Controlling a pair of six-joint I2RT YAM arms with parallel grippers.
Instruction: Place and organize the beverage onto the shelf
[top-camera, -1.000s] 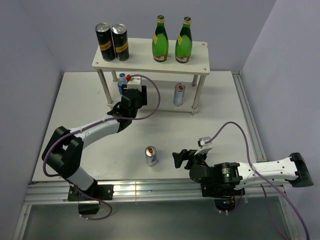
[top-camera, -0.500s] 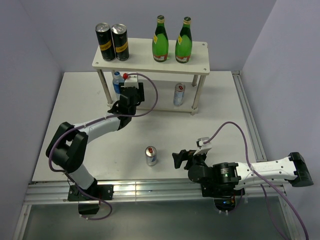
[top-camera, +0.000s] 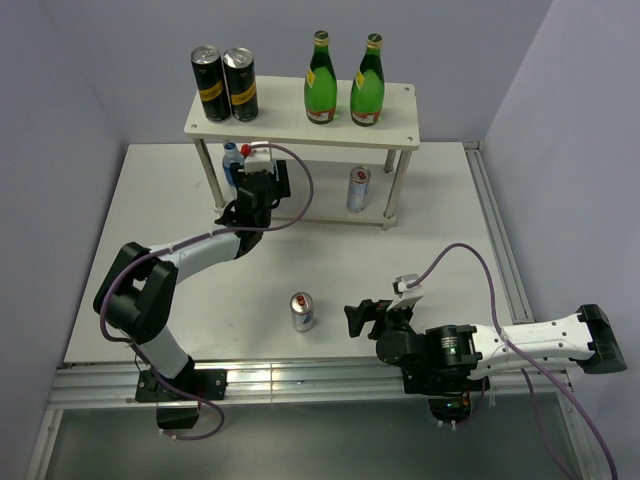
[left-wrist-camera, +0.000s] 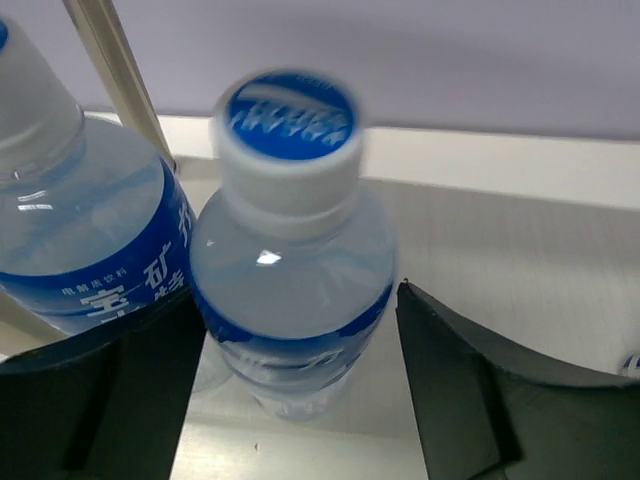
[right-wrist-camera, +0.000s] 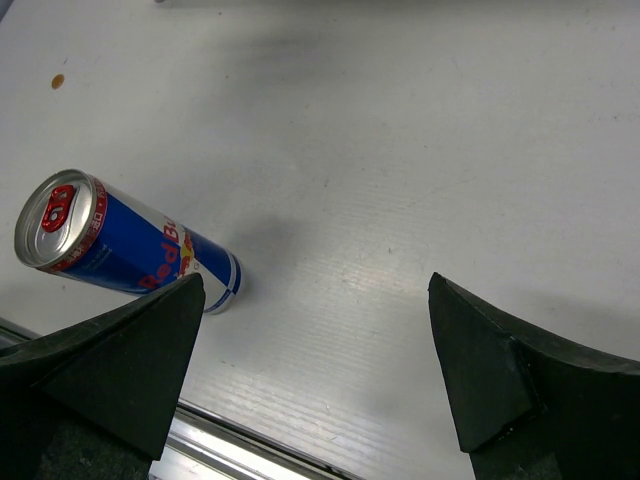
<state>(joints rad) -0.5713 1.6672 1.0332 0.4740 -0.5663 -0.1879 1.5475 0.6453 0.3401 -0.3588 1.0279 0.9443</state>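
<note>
The white shelf carries two green bottles on its top board and a silver can on its lower board. My left gripper reaches in under the top board. In the left wrist view it is open around a blue-labelled water bottle that stands on the lower board. The second water bottle stands just left of it, against my left finger, and shows from above. Another silver can stands on the table. My right gripper is open and empty to its right.
Two taller black cans stand on the top board's left end. A thin shelf leg rises just behind the two water bottles. In the right wrist view the can is left of my open gripper, near the table's front rail.
My left gripper has pushed further in under the shelf and slightly left with the water bottle. The bottle beside it has shifted left too. The right arm has not moved.
</note>
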